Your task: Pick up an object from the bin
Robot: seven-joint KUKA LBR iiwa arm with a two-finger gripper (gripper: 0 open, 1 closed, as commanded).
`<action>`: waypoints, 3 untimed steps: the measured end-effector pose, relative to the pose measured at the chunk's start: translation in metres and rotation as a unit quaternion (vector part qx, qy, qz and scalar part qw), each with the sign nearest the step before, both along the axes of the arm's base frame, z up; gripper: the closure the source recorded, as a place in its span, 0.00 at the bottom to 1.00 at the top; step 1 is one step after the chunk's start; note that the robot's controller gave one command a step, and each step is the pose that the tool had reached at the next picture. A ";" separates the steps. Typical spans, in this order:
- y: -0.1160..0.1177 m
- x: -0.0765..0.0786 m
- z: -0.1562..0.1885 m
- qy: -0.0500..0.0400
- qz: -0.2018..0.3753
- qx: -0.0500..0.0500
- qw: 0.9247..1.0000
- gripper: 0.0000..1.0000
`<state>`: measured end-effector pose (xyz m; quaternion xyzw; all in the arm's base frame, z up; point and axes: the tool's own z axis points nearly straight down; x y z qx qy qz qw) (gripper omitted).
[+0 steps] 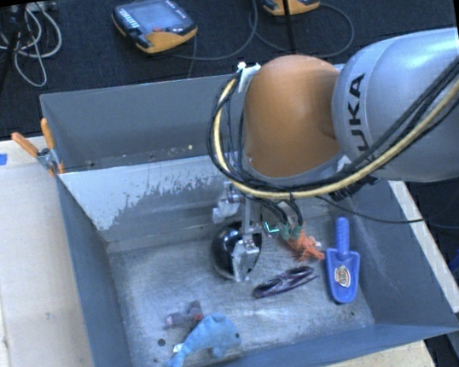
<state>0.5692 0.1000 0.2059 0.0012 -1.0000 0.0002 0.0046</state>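
Pincer (pixel 244 259) low at middle of bin (pixel 117 239), touching right edge of black glossy round thing (pixel 222 254). How wide pincer stands, and whether it grips anything: you cannot tell, though orange wrist cover (pixel 288 117) sits clear of it. Likely step: closing on round thing. Centre over its widest part before squeezing, since curved shiny surface probably slips sideways. Dark sunglasses (pixel 285 281) lie just right, with orange scrap (pixel 307 249) and blue trowel (pixel 342 262) beyond; steer clear. Blue plush toy (pixel 205 341) well apart, by front wall.
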 end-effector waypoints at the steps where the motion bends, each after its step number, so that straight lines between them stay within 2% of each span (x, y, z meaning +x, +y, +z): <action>1: -0.001 0.002 0.005 -0.004 -0.001 0.000 1.000 0.00; 2: 0.020 -0.014 -0.041 -0.005 0.058 0.000 0.998 0.00; 3: 0.079 -0.028 -0.047 -0.004 0.213 0.001 0.977 0.00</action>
